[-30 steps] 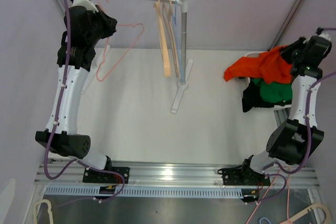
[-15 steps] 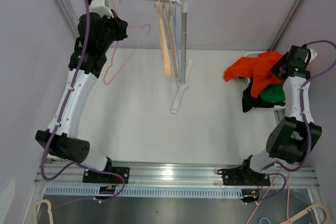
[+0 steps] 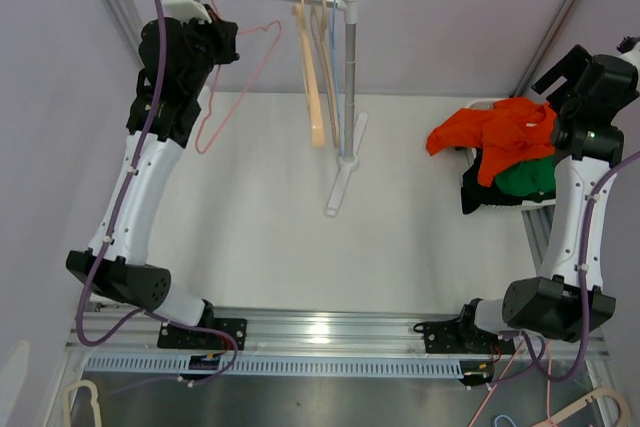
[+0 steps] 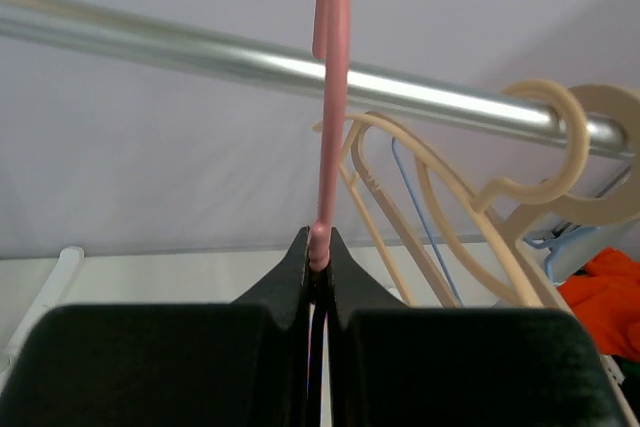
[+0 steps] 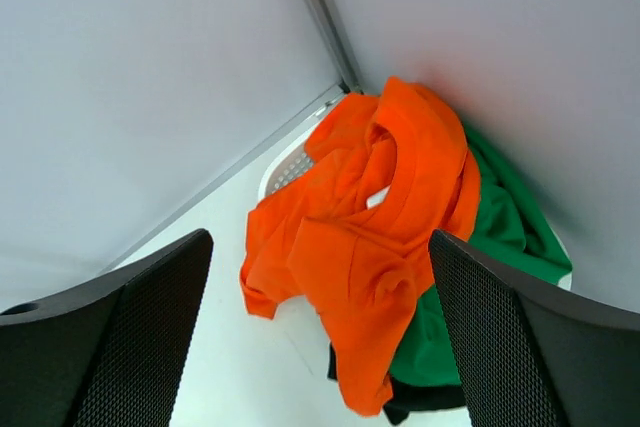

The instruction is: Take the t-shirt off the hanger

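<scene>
No text, label, brand mark, number or sign can be read in any of the three views. Every surface in frame appears plain at this resolution

— Where does the top view sit?
— High behind both arm bases, looking down on the table (image 3: 260,207) from afar.
— And the wrists?
— Left sits close behind the left pincer (image 4: 319,247), facing up the pink hanger (image 4: 331,97) to the rail (image 4: 200,52) just beyond. Right looks past the right pincer (image 5: 318,242), down at the orange shirt (image 5: 390,197) ahead. The top view shares both.
</scene>
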`<state>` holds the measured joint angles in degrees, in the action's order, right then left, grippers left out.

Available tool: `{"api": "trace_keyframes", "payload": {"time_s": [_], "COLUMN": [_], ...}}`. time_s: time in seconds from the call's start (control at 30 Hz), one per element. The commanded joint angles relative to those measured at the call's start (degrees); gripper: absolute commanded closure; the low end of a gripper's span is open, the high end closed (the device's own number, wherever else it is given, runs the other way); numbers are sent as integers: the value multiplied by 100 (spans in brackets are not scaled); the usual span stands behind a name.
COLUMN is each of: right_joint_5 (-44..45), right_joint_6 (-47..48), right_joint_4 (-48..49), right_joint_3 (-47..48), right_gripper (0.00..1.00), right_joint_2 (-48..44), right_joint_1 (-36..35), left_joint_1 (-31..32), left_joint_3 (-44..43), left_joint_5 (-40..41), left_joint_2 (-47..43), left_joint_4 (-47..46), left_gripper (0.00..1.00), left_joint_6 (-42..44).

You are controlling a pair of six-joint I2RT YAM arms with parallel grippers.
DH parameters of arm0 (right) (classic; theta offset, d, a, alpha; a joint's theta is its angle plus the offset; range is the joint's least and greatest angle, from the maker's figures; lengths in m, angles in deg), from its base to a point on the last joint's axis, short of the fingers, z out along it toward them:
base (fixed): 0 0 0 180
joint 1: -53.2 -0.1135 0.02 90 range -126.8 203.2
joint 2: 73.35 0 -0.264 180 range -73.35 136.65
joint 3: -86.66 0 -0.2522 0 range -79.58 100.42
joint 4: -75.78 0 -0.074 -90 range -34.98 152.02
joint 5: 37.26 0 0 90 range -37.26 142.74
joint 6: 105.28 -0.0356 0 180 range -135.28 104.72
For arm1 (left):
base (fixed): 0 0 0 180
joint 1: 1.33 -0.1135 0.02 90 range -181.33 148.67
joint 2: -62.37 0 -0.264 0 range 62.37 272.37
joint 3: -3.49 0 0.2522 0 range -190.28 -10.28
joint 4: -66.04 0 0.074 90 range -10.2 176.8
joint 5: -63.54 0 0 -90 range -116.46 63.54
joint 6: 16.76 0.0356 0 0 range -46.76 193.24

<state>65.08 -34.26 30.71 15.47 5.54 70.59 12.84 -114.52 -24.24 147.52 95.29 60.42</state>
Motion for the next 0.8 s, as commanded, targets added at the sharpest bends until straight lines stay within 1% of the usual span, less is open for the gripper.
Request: {"api": "trace_keyframes", "payload": {"time_s": [0.0,0.07,0.13,0.17,0.2,0.27,0.3,0.37,0.43,0.6,0.77], "right_joint_5": [-223,-337,-591,-671,-741,-759,-742,-742,-811,-944,-1040], "right_joint_6": [-53,-123,-176,-237,-264,-246,-246,-220,-229,-202,-273], "right_joint_4": [248,318,284,283,283,371,389,398,380,398,424], "right_joint_3": [-302,-372,-390,-399,-443,-530,-566,-636,-680,-777,-838], "right_gripper": [7,6,7,6,6,6,6,6,6,6,5], "right_joint_2": [-470,-672,-770,-875,-954,-1138,-1209,-1315,-1447,-1622,-1640], "right_joint_1": [-42,-60,-112,-217,-297,-542,-604,-692,-710,-737,-754], "left_joint_1": [182,366,568,612,639,639,648,657,692,911,1043], "left_joint_3": [-701,-1043,-1089,-1106,-1150,-1571,-2190,-2546,-2758,-2610,-2390], "left_joint_5": [-178,58,243,374,402,402,402,385,463,1017,1149], "left_joint_2": [168,423,599,652,731,1161,1345,1801,1944,2041,2076], "left_joint_4": [-204,-177,-317,-562,-616,-460,-102,199,288,95,-72], "left_gripper": [99,99,99,99,99,99,99,99,99,99,99], "left_joint_6": [244,516,849,938,1000,1001,992,1027,1140,1493,1677]}}
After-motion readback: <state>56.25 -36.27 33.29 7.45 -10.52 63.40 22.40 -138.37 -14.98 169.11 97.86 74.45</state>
